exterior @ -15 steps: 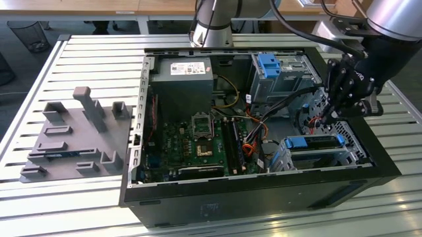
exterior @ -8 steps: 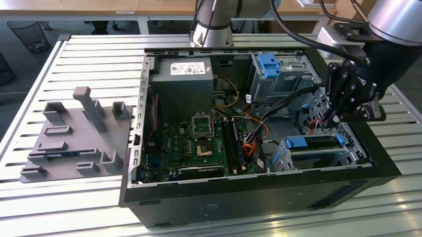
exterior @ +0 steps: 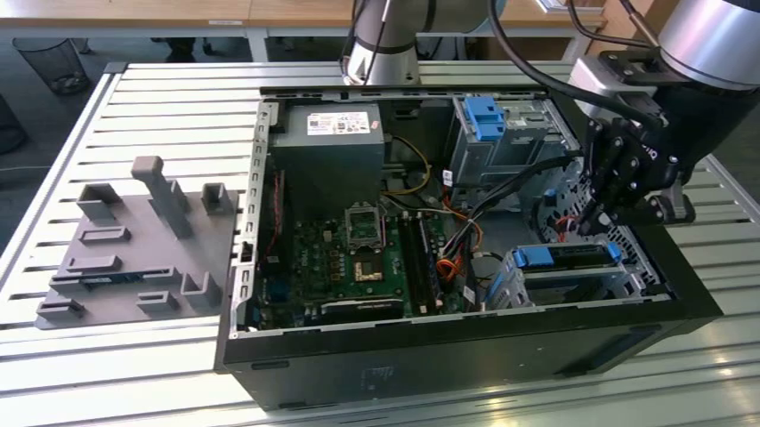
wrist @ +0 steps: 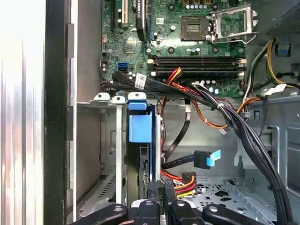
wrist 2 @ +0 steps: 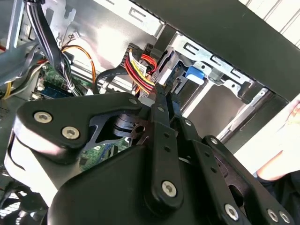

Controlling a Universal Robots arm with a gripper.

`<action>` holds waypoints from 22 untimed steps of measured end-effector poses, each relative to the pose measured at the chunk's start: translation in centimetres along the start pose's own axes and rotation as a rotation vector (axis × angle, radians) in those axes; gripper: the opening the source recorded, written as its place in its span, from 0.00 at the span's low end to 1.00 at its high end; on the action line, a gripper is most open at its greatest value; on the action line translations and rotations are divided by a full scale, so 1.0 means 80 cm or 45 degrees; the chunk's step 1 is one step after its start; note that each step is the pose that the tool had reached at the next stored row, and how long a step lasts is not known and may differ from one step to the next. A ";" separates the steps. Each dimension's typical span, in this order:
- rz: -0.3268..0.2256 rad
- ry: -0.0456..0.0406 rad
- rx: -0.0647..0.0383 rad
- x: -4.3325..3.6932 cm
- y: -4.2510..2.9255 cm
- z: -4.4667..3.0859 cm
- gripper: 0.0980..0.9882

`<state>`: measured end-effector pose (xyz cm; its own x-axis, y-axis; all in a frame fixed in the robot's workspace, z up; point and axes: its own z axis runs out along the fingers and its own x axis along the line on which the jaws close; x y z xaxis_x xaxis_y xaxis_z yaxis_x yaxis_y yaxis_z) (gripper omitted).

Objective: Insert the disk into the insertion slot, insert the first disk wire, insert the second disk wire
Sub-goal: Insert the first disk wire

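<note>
One disk (exterior: 568, 256) sat in slot (exterior: 508, 286); I saw pincer (wrist 2: 157, 90) pinching red-yellow wire plug (wrist 2: 139, 75) beside it, blue-tipped wire (wrist: 206, 159) lying loose.

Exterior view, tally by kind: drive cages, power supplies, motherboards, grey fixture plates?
Drive cages: 2 (tall cage, insertion slot)
Power supply: 1
Motherboard: 1
Grey fixture plate: 1
Total: 5

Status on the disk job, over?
Disk seated in insertion slot. Gripper low at its end, beside red-yellow wires. Blue-tipped cable loose nearby, unplugged.
</note>
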<state>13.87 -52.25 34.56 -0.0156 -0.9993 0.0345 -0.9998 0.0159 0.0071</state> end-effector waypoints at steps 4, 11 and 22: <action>-0.003 0.000 0.005 0.005 0.0019 0.0013 0.07; -0.002 -0.001 0.031 0.005 0.0084 0.0056 0.07; -0.003 -0.001 0.036 0.011 0.0083 0.0101 0.07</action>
<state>13.18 -53.12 33.79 -0.0135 -0.9993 0.0339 -0.9997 0.0128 -0.0214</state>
